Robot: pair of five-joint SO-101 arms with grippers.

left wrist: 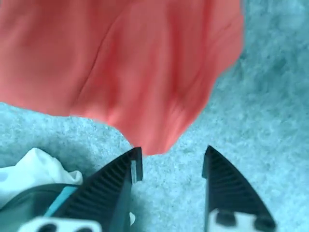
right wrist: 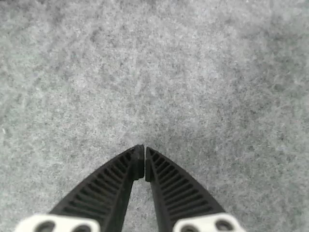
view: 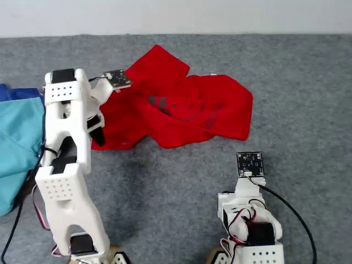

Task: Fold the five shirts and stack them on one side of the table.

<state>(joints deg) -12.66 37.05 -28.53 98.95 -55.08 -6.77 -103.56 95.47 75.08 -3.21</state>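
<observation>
A crumpled red shirt point(view: 181, 104) lies on the grey table toward the back, a dark print on its front. My left arm stands over its left edge. In the left wrist view the left gripper point(left wrist: 171, 159) is open just short of a corner of the red shirt point(left wrist: 125, 67), nothing between its fingers. My right gripper point(right wrist: 145, 162) is shut and empty over bare grey carpet, near the front right of the table, where the right arm point(view: 250, 220) sits folded back.
Light blue shirts point(view: 19, 148) with a darker blue one beneath are piled at the table's left edge. A white and teal cloth point(left wrist: 34, 171) shows beside the left finger. Open grey surface point(view: 176, 192) lies in the front middle and at the right.
</observation>
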